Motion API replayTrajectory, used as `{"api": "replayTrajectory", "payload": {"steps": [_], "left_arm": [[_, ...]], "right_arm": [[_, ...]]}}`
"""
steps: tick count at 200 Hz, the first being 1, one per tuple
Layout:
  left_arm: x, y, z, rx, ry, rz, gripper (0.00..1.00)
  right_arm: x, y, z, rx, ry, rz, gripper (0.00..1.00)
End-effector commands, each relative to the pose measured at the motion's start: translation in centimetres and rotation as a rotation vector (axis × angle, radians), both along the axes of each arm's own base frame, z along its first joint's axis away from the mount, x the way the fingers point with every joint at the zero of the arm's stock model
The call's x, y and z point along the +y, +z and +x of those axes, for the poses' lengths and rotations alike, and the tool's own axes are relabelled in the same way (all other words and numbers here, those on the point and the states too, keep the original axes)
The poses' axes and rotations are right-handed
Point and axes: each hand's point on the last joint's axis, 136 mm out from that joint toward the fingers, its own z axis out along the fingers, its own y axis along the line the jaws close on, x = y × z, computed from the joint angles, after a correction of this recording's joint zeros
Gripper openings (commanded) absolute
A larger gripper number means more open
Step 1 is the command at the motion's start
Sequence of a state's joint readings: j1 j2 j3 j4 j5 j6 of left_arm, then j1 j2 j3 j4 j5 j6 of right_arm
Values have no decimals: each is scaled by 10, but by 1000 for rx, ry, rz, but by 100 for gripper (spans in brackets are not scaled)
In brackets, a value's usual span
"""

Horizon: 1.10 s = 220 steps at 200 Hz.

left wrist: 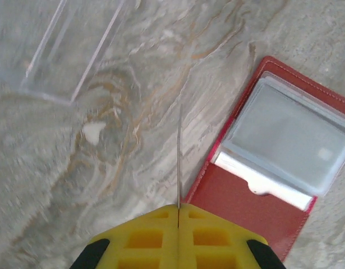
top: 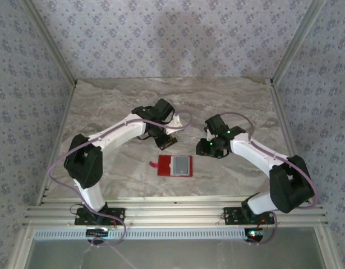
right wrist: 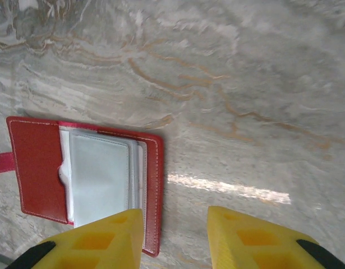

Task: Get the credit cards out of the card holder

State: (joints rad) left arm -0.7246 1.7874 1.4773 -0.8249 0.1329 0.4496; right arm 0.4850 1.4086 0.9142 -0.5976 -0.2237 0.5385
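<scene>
Near the 6 o'clock side of the tabletop (top: 105, 101) in the top view, the card holder (top: 175, 166) lies open and flat, with a pale card (left wrist: 262, 182) tucked in its red pocket under the grey sleeve (left wrist: 290, 134). At the holder's 11 o'clock, the left tool (top: 165, 139) is closed tight on 1 credit card (left wrist: 179, 157), seen edge-on as a thin line rising from its tips. At 2 o'clock the right tool (top: 207, 147) hangs with its jaws spread and nothing between them. The thin card offers little grip, so it could twist or slip out on a fast swing. The holder is unpinned, so pulling the pale card with 1 tool would likely drag the whole holder instead.
</scene>
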Motion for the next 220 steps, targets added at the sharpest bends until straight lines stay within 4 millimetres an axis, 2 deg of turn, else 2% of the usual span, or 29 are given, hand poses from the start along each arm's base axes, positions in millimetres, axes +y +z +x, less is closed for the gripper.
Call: {"api": "replayTrajectory", "payload": {"steps": [1, 49, 84, 87, 101, 153, 220], "left_arm": [[-10, 7, 14, -103, -235, 55, 0], [-38, 11, 62, -232, -367, 108, 0], [-44, -1, 83, -245, -403, 182, 0], [-47, 5, 87, -263, -402, 178, 0], [-49, 2, 96, -280, -404, 198, 0], [-50, -7, 109, -299, -416, 243, 0], [-49, 13, 106, -334, -430, 250, 0]], "right_arm": [[-16, 4, -8, 7, -2, -22, 36], [-26, 5, -11, 11, -15, -10, 36], [-30, 3, -11, 20, -16, -6, 36], [-30, 3, -11, 20, -17, -4, 36], [-31, 1, -11, 24, -19, -2, 36], [-32, -2, -10, 29, -22, 14, 36], [-35, -2, -8, 30, -27, 19, 36]]}}
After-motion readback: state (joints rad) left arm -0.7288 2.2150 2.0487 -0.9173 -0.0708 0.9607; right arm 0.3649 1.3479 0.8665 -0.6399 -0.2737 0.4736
